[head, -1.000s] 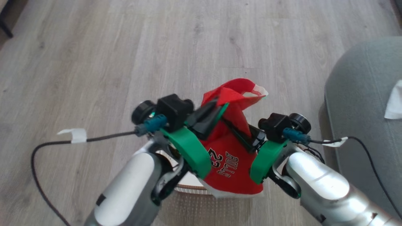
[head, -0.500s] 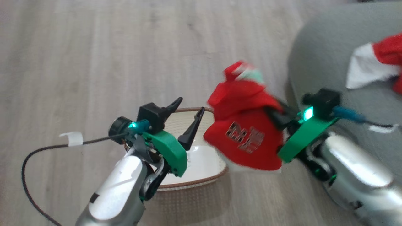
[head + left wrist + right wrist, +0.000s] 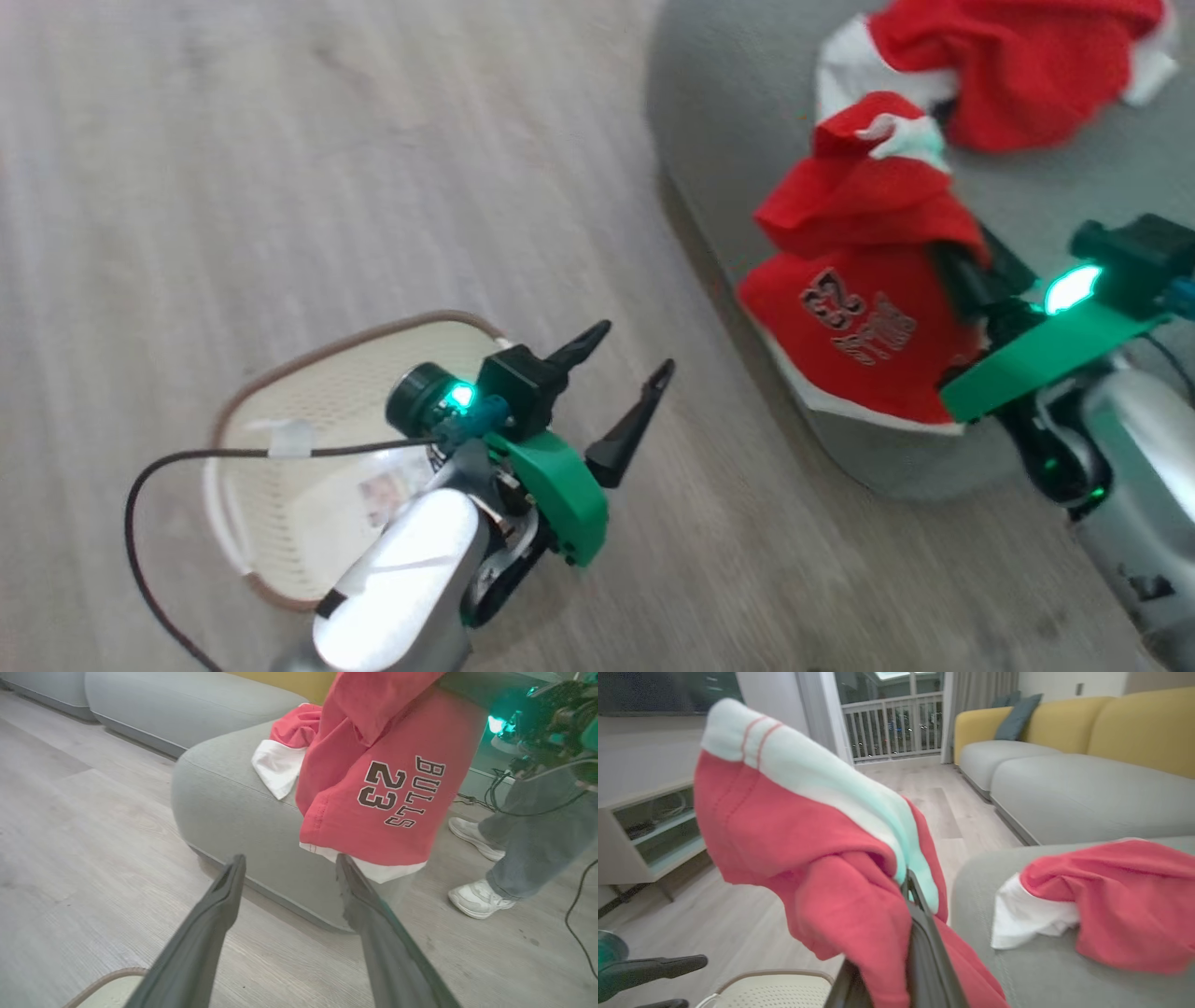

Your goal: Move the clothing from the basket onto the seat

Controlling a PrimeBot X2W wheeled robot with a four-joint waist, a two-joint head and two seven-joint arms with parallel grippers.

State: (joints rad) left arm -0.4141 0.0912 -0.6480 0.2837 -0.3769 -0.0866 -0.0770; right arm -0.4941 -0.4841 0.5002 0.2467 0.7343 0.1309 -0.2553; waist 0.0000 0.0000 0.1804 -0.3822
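Clothing in two lots. One red garment (image 3: 859, 317) pinched in the right jaws, which are clamped shut on a bunched fold. Tips buried in cloth and out of sight in the head view; in the right wrist view, just one dark finger (image 3: 927, 952) running up into the fabric. Hangs down from those jaws at the rounded near corner of the seat (image 3: 728, 121), white hem lowest; touching the upholstery or not, impossible to tell. Beyond the right jaws' tips, another red-and-white garment (image 3: 1008, 75) lying crumpled on the seat, cut off by the top edge of the head view.

Readable on the held garment in the left wrist view: printed lettering (image 3: 397, 791), "BULLS" and "23", dark with pale edging. Same print upside down and smeared in the head view.

Left jaws spread wide, gripping nothing, poised over the wood floor (image 3: 280, 140) and pointed toward the seat and the hanging garment, apart from both. Basket (image 3: 308, 350) below and behind the left jaws, partly covered by that arm. In the part on view: perforated cream wall and pale base with a label (image 3: 383, 495), too blurred to read.

Past the held garment in the left wrist view, a person's legs in jeans and white shoes (image 3: 476, 898), cut off above the knee. Whole head view soft with blur.
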